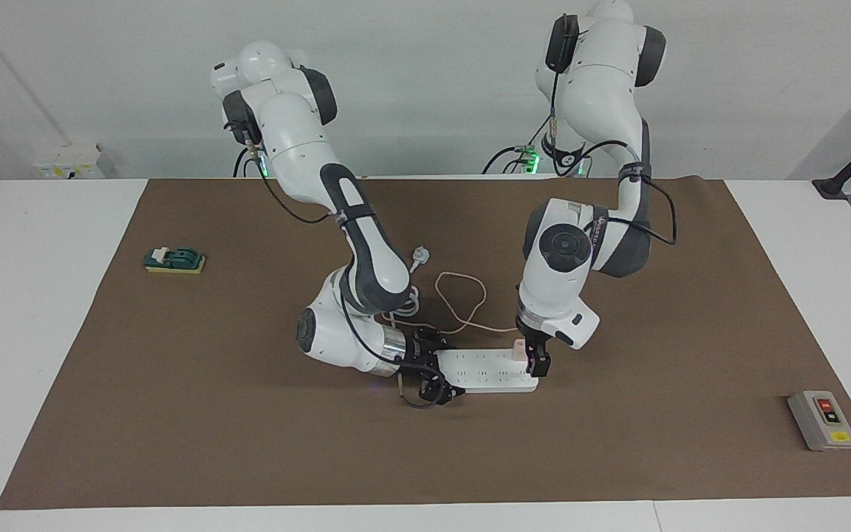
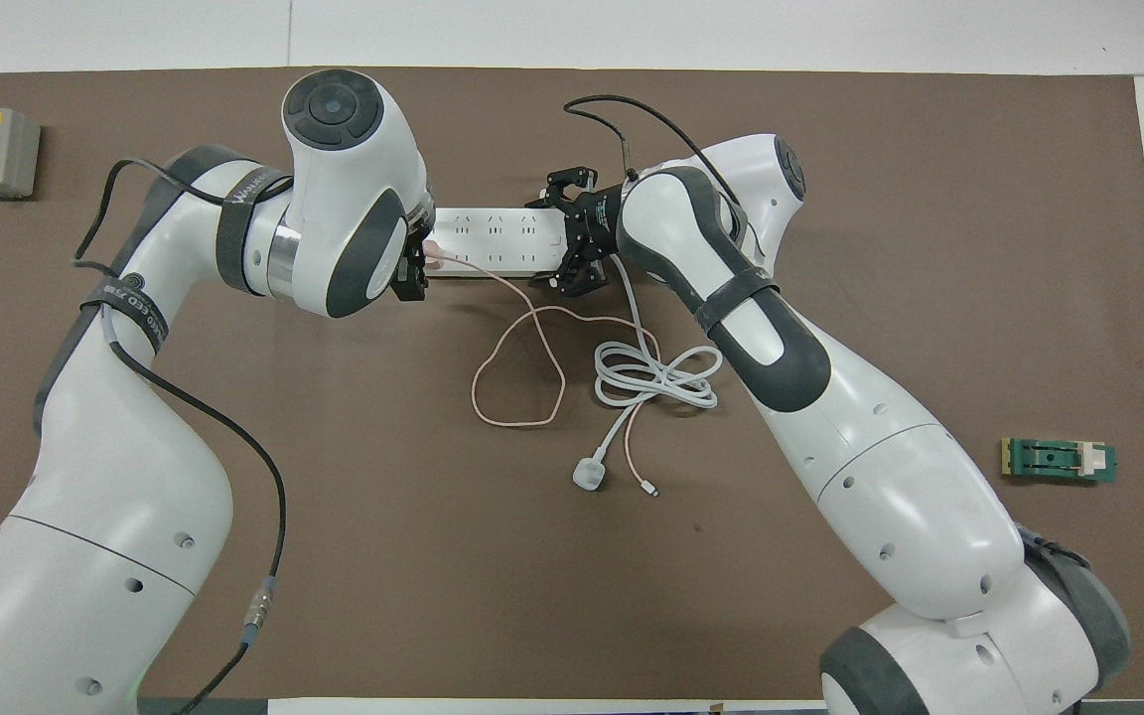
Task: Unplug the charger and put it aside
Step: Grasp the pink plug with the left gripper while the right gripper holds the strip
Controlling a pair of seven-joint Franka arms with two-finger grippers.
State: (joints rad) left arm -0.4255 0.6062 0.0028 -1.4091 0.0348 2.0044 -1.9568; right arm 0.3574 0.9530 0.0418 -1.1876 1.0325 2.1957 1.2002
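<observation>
1. Sitting plugged into the white power strip (image 1: 486, 369) at its end toward the left arm: pale-pink charger (image 1: 518, 349), still in its socket.
2. Trailing from the charger toward the robots: thin pink cable (image 2: 517, 372), looped on the brown mat (image 1: 248, 414), free tip lying beside the white plug (image 2: 589, 475) of the thick white cord (image 2: 656, 375).
3. Reaching down onto the charger: left gripper (image 1: 536, 356), dark fingers open at the pink cube.
4. Pressing at the strip's end toward the right arm: right gripper (image 1: 446, 378), fingers spread apart across that end.
5. Resting well apart at the mat's edges: grey switch box (image 1: 822, 420) and green block (image 1: 174, 259).
</observation>
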